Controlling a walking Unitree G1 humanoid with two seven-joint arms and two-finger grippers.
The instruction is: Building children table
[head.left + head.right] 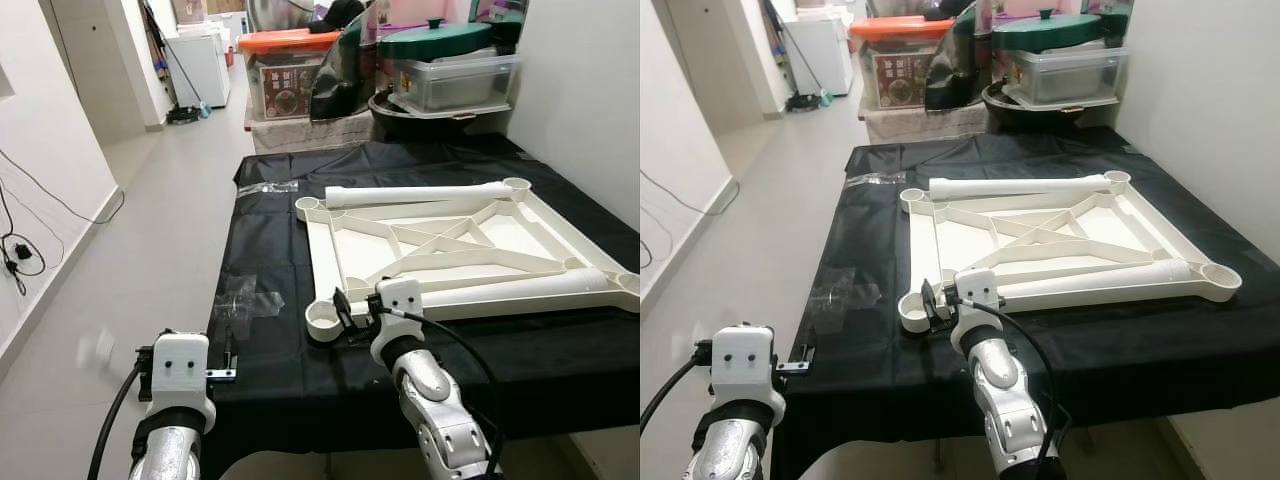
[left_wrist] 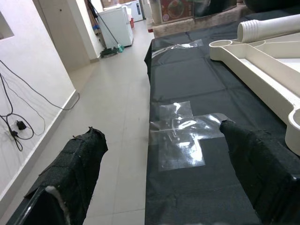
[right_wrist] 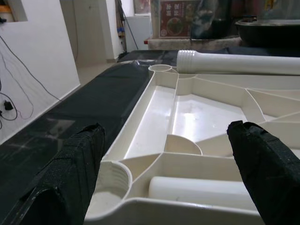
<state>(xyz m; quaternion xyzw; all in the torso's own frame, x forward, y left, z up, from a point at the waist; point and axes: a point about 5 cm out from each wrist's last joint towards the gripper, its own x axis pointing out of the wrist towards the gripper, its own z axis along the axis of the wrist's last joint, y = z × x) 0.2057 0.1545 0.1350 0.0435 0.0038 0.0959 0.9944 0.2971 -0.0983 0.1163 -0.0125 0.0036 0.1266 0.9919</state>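
hovering right gripper (image 3: 173,154) spread over tabletop (image 1: 345,240) corner.

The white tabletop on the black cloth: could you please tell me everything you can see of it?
The tabletop is cream-white and looks like moulded plastic. It lies upside down and flat on the black cloth, showing crossed ribs and a round socket at each corner. Two loose legs rest across it: one leg along the far edge, another leg along the near edge. The right gripper, open, hovers at its near left corner.

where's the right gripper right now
The right gripper hovers open at the tabletop's near edge, between the near-left leg socket and the near leg.
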